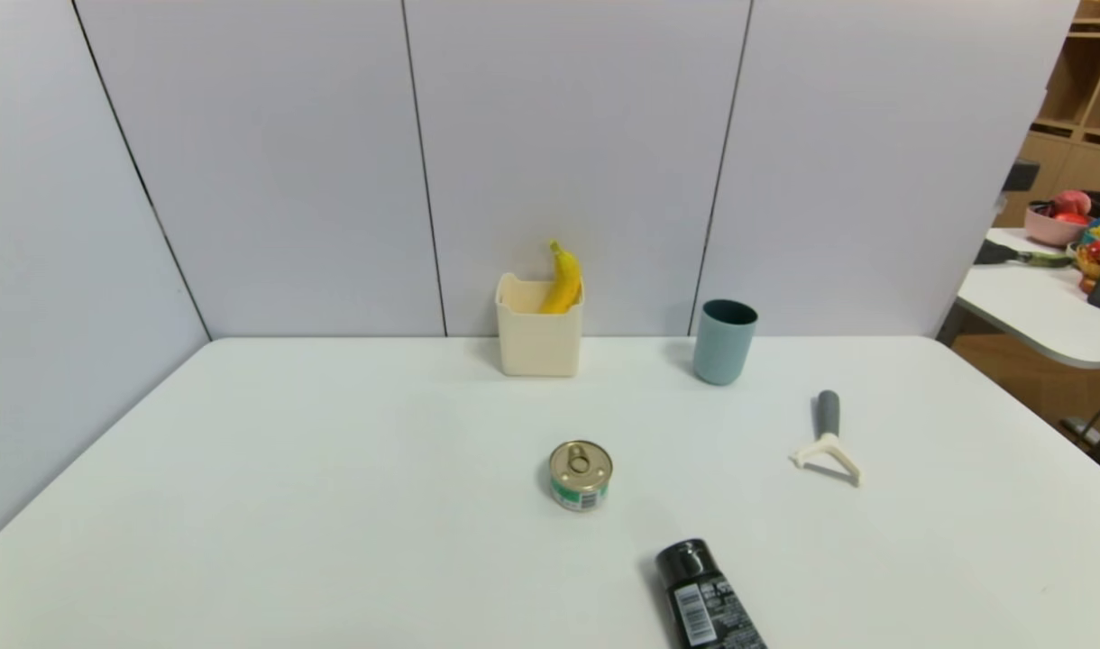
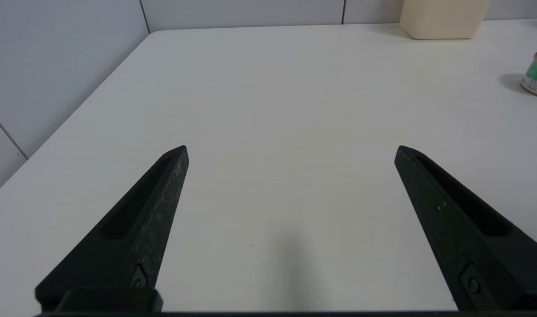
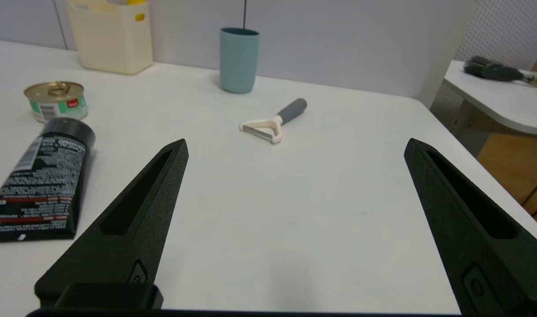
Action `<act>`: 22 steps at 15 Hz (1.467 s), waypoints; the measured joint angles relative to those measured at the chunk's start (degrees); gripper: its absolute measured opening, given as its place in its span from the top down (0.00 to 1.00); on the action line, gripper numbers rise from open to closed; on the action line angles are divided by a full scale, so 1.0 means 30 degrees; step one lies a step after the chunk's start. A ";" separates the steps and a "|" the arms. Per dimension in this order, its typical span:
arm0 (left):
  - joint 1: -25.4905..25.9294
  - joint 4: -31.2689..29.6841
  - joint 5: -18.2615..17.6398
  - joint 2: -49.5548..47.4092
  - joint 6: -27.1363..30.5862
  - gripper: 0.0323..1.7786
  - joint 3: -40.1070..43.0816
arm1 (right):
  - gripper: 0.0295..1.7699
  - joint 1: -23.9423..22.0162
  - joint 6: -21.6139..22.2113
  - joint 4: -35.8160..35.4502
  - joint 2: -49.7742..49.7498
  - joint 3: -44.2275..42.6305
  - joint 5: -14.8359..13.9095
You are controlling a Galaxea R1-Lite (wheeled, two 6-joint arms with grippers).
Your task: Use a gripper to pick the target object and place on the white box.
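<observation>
The yellow banana (image 1: 563, 281) stands upright inside the cream-white box (image 1: 538, 342) at the back of the table, its upper half rising above the rim. A sliver of the banana (image 3: 134, 2) shows at the box (image 3: 112, 42) in the right wrist view. Neither arm appears in the head view. My left gripper (image 2: 291, 149) is open over bare table near the front left, nothing between its fingers. My right gripper (image 3: 296, 146) is open above the front right of the table, empty, far from the box.
A teal cup (image 1: 724, 342) stands right of the box. A small tin can (image 1: 581, 474) sits mid-table, a black tube with barcode (image 1: 708, 599) lies at the front, and a peeler (image 1: 827, 437) lies to the right. A second table (image 1: 1046, 306) with clutter stands far right.
</observation>
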 joint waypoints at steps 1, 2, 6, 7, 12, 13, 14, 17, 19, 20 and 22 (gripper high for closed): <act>0.0000 0.0000 0.0000 0.0000 0.0000 0.05 0.0000 | 0.04 -0.0008 0.0065 0.0975 0.0000 0.0016 -0.0386; 0.0000 0.0000 -0.0008 0.0000 -0.0016 0.05 0.0000 | 0.04 -0.0016 0.0085 0.1406 0.0000 0.0016 -0.0479; -0.0008 0.0000 -0.0008 0.0000 0.0000 0.05 0.0000 | 0.04 -0.0008 0.0260 0.1414 0.0000 0.0016 -0.0443; -0.0008 0.0000 0.0000 0.0000 0.0000 0.05 0.0000 | 0.04 -0.0008 0.0297 0.1414 0.0000 0.0016 -0.0496; -0.0008 0.0000 -0.0008 0.0000 0.0000 0.05 0.0000 | 0.04 -0.0008 0.0951 0.1414 0.0000 0.0016 -0.0573; -0.0008 0.0000 0.0012 0.0000 0.0000 0.05 0.0000 | 0.04 -0.0008 0.0983 0.1414 0.0000 0.0016 -0.0581; 0.0000 0.0000 0.0000 0.0000 0.0000 0.05 0.0000 | 0.04 -0.0008 0.0996 0.1414 0.0000 0.0016 -0.0597; 0.0000 0.0000 0.0004 0.0000 0.0000 0.05 0.0000 | 0.04 -0.0008 0.0931 0.1422 0.0000 0.0016 -0.0581; 0.0000 0.0000 0.0004 0.0000 0.0008 0.05 0.0000 | 0.04 -0.0008 0.0849 0.1414 0.0000 0.0016 -0.0581; -0.0008 0.0000 0.0000 0.0000 0.0000 0.05 0.0000 | 0.04 -0.0008 0.0813 0.1414 0.0000 0.0016 -0.0561; 0.0000 0.0000 0.0004 0.0000 0.0000 0.05 0.0000 | 0.04 -0.0008 0.0837 0.1422 0.0000 0.0016 -0.0573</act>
